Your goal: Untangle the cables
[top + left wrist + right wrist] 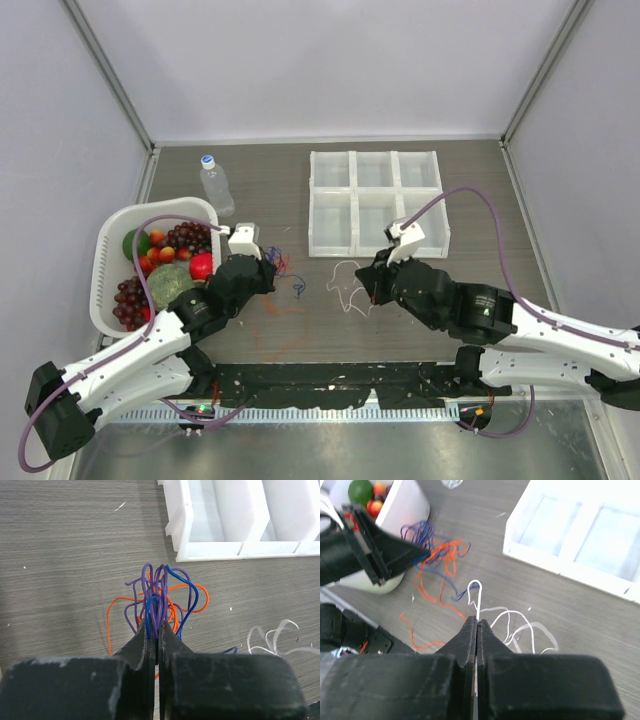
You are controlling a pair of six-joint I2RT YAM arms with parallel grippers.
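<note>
My left gripper (157, 625) is shut on a bunch of purple and dark blue cables (161, 587) that fan out ahead of its tips. An orange cable (111, 612) loops through the same bunch and onto the table. In the top view this gripper (272, 272) is left of centre with the tangle (284, 262) at its tips, and a loose orange cable (285, 325) lies below it. My right gripper (477, 621) is shut on a thin white cable (477, 591). More white cable loops (520, 625) lie on the table to its left. In the top view it (372, 290) is next to the white cables (345, 285).
A white six-compartment tray (352, 200) stands at the back centre. A white basket (108, 260) of fruit and vegetables is at the left, close to my left arm. A water bottle (216, 185) stands behind it. Walls enclose the table on three sides.
</note>
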